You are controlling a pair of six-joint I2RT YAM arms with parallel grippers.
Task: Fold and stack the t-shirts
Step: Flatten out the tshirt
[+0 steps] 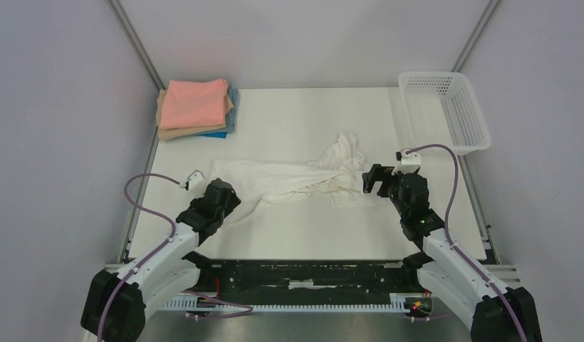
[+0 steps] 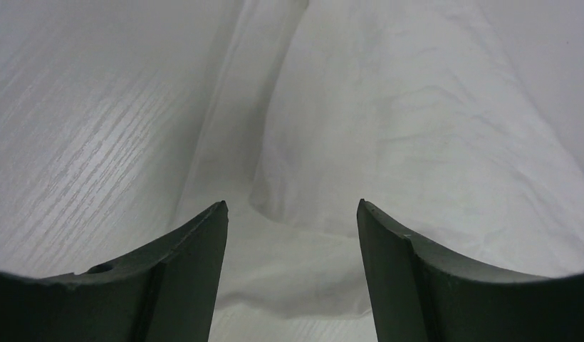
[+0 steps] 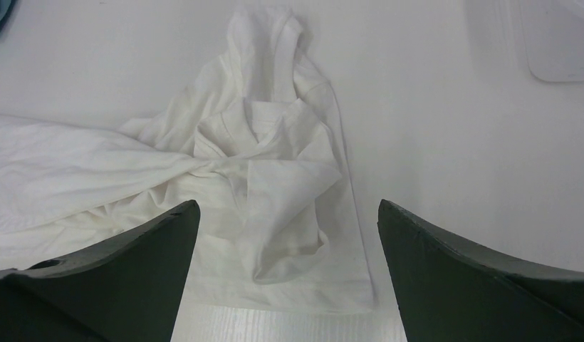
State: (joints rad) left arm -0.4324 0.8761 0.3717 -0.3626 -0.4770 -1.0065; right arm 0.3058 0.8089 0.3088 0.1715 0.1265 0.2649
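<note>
The white t-shirt point(image 1: 275, 178) lies rumpled on the counter point(image 1: 310, 228), left gripper point(image 2: 290, 203) over its left end and right gripper point(image 3: 287, 203) at its bunched right end, both with jaws spread and pinching nothing, apparently to tug it flat before it joins the folded stack point(image 1: 196, 107) far left.

The white t-shirt point(image 1: 289, 178) is seen as thin, matt cloth, finely creased. The folded t-shirts point(image 1: 196, 105) are shown as soft, matt cloth too. The table point(image 2: 75, 142) is faced with a pale wood-grain finish, faintly streaked. The basket point(image 1: 466, 117) is moulded of white plastic mesh. The fingers point(image 2: 182, 271) of the left gripper point(image 2: 291, 204) are made of dark, matt, smooth material.
</note>
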